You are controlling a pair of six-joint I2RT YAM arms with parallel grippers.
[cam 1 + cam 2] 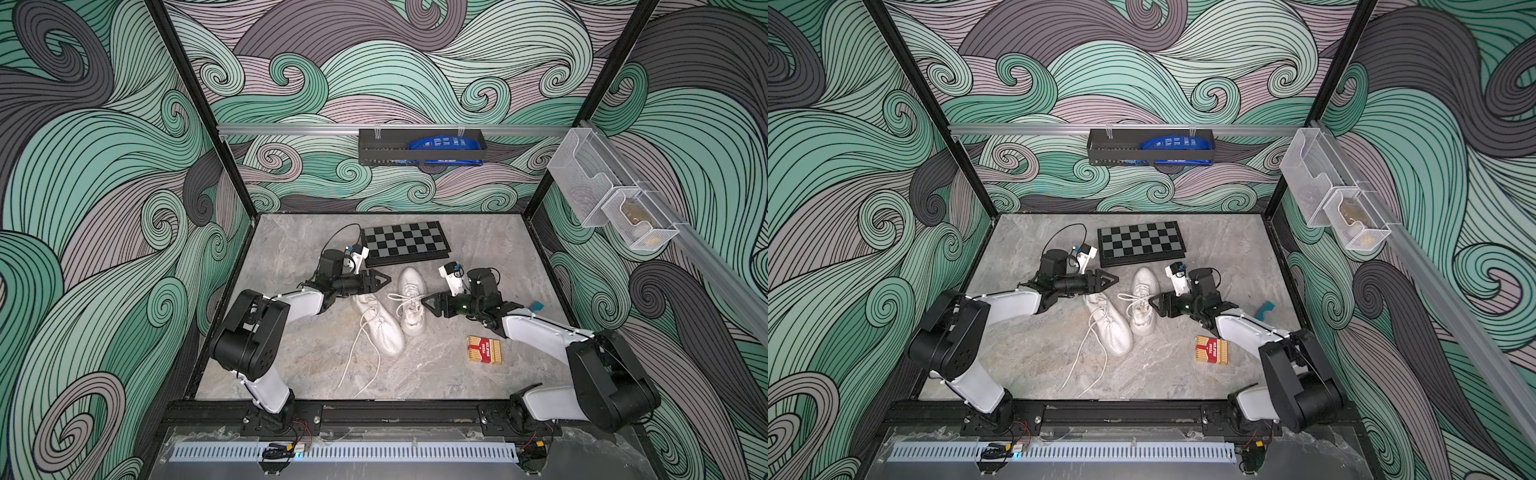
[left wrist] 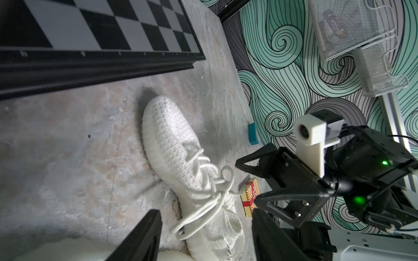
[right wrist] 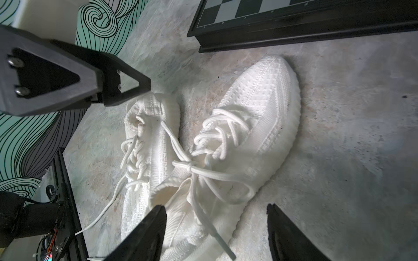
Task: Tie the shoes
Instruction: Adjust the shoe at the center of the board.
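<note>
Up front, two loose laces (image 1: pixel 357 365) trail across the table (image 1: pixel 291 361) from the near shoe (image 1: pixel 384 332), which lies untied with its toe toward the front edge. A small red box (image 1: pixel 484 350) sits apart to its right. The far shoe (image 1: pixel 411 291) touches the near shoe, points the opposite way and carries a tied bow (image 3: pixel 191 167).

The left gripper (image 1: pixel 386 281) hovers over the near shoe's heel, and the right gripper (image 1: pixel 424 302) hovers beside the far shoe's collar. Both have their jaws apart and hold nothing. Beyond them lies a chessboard (image 1: pixel 405 242).

One shoe is not yet tied, and several things could go wrong:
- The thin laces lie flat, so a pinch may scrape the table and miss.
- A pull on one lace may drag the light shoe or slide the lace out of its eyelets.
- The bow's loops sit close by, so a stray finger could snag and undo it.
</note>
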